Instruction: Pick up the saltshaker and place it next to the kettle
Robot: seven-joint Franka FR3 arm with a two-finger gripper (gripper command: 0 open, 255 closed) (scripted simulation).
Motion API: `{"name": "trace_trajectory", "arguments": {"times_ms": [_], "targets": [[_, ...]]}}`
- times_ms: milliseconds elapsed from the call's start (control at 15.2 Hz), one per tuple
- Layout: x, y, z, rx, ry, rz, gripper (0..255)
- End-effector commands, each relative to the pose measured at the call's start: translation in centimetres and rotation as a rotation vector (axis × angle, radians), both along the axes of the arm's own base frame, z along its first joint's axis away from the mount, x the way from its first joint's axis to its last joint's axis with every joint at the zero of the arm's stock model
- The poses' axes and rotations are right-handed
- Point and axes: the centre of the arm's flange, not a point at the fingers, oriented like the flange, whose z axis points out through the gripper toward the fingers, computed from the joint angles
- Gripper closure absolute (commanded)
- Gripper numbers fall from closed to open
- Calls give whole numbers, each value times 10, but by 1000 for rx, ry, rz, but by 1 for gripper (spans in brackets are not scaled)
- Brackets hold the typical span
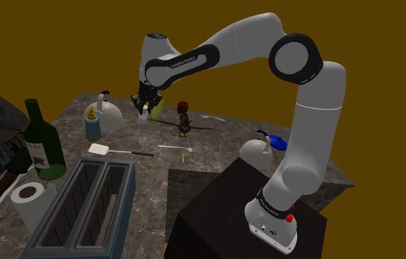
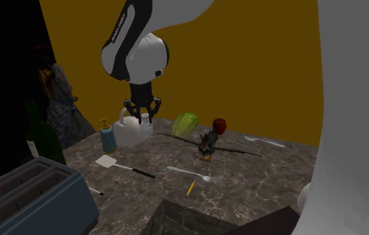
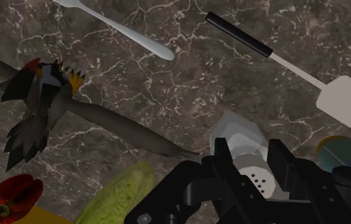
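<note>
Ochre walls stand behind a dark, white-veined bench (image 1: 216, 147) crowded with kitchen things. Near its far edge the gripper (image 1: 145, 105) hangs from the white arm, and its fingers (image 3: 225, 168) are clamped on the pale saltshaker (image 3: 238, 133), which appears raised off the stone rather than standing on it. Just beside it, toward the shoulder view's left, sits the white kettle (image 1: 112, 114), with a blue soap bottle (image 1: 92, 123) in front of that. On the saltshaker's other side are a green vegetable (image 2: 185, 124), a red pepper (image 2: 219, 125) and a spread-winged bird figure (image 1: 184, 121). Nearer the middle lie a white spatula (image 1: 109, 151), a fork (image 1: 176, 148) and a yellow pencil (image 1: 184, 157), all flat and apart from one another. A spoon (image 2: 263, 141) lies by the far edge. The shoulder view also takes in a green wine bottle (image 1: 42, 140), a paper roll (image 1: 26, 195) and a grey toaster (image 1: 84, 206) along the near edge, plus a second white vessel with a blue top (image 1: 262, 147) close to the stand (image 1: 223, 213). The second exterior view sets the gripper in front of the kettle's upper part, and a black area lies beyond the wall at its left. The wrist view shows the holes in the saltshaker's cap between the two fingers.
</note>
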Motion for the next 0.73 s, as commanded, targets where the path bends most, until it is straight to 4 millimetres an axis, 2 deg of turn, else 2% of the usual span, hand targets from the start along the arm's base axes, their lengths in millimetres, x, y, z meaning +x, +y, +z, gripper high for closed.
{"name": "trace_trajectory", "arguments": {"times_ms": [0,660], "targets": [[0,0,12,0,0,0,255],[0,0,65,0,0,0,255]]}}
